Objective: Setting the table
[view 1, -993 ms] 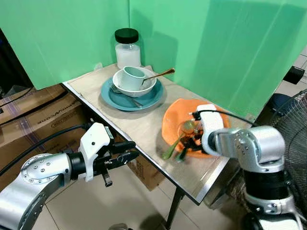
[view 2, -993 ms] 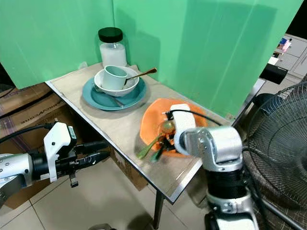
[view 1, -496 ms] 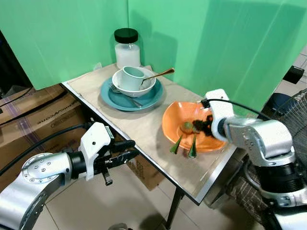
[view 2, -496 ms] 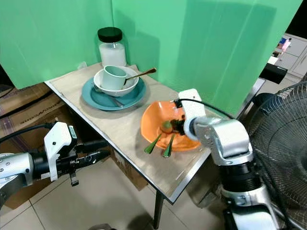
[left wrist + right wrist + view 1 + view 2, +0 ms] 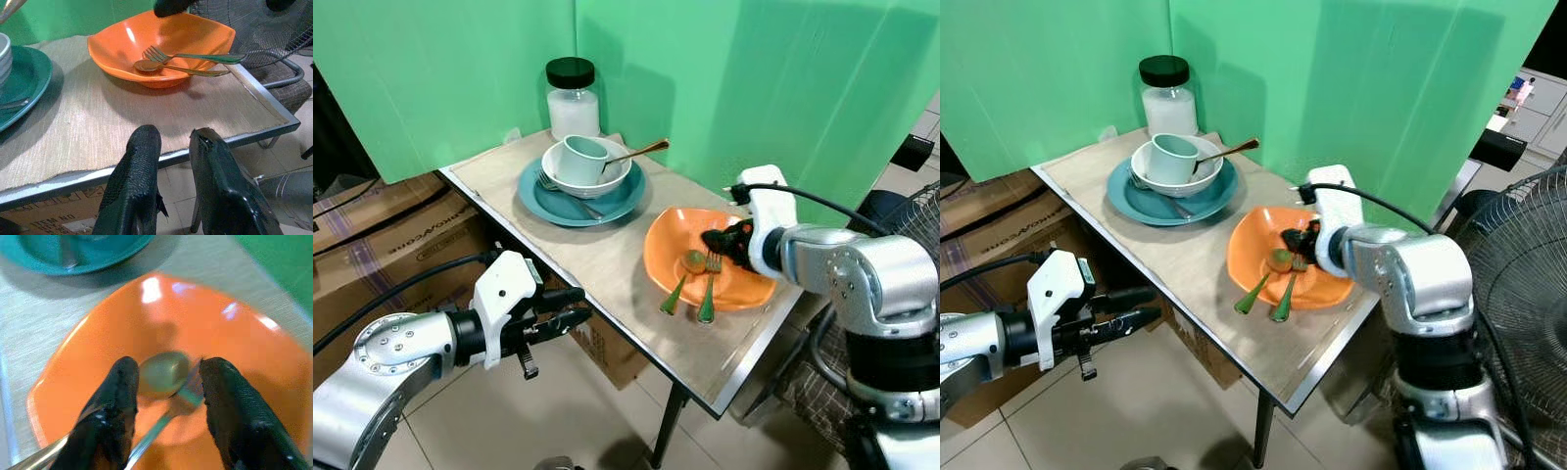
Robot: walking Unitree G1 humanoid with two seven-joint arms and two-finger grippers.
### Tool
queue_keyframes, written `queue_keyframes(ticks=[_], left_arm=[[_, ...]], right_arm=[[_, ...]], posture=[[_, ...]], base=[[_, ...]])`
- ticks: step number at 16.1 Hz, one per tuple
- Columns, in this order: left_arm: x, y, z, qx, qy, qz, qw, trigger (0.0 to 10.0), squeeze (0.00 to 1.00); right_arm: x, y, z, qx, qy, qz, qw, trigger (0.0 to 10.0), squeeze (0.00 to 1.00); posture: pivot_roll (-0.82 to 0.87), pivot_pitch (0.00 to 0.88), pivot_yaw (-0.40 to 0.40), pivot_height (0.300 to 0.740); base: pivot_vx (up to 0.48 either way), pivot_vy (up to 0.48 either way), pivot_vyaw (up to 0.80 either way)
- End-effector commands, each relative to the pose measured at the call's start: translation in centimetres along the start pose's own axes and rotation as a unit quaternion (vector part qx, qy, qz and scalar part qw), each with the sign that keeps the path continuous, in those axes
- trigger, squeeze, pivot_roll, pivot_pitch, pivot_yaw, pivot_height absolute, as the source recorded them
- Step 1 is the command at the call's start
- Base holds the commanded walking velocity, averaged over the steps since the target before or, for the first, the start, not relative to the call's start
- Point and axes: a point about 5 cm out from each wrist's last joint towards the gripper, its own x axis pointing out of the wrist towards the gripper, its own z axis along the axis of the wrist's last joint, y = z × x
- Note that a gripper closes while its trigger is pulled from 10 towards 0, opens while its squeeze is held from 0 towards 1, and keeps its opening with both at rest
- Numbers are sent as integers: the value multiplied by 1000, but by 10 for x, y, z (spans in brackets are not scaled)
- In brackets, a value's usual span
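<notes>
Right gripper (image 5: pixel 168 396) poised over the orange bowl (image 5: pixel 671 250), jaws spread open above the spoon (image 5: pixel 164 374) and fork (image 5: pixel 183 399), gripping nothing. Both utensils lying side by side with heads in the bowl and green handles sloping out over the near rim toward the table (image 5: pixel 607 259) edge. Left gripper (image 5: pixel 570 305) held low, just off the table's near edge, jaws parted and empty, pointed at the bowl. Further back on the table: teal plate (image 5: pixel 543 201) carrying a white bowl (image 5: pixel 607 181) with a cup (image 5: pixel 582 157) tipped inside, another spoon (image 5: pixel 641 150) leaning out, a jar (image 5: pixel 573 98) behind. Likely step: lifting one utensil out to lay beside the bowl. Best done by settling on one handle only, closing where fork and spoon are furthest apart, lifting straight up so the other doesn't drag along. Risk of pinching both together, or nudging the bowl toward the edge.
</notes>
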Motion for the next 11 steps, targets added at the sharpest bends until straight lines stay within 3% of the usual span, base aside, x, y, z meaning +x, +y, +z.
queue_keyframes(ticks=[1,5,10,11], left_arm=[[-4,4,-4,11,11,15,1000,10000,0],[4,1,-4,16,9,-1,1000,10000,0],[16,-6,-5,12,11,-31,999,10000,0],[15,-6,-7,13,15,-30,999,10000,0]], right_arm=[[-3,5,-5,7,15,8,1000,10000,1000],[-5,18,-16,3,47,33,998,10000,1000],[-1,21,-30,-9,94,36,995,10000,969],[0,20,-34,-12,104,37,994,10000,0]], posture=[[92,0,-17,740],[87,0,-9,740],[87,0,-16,740],[89,0,-20,740]], base=[[0,0,0],[0,0,0],[0,0,0],[0,0,0]])
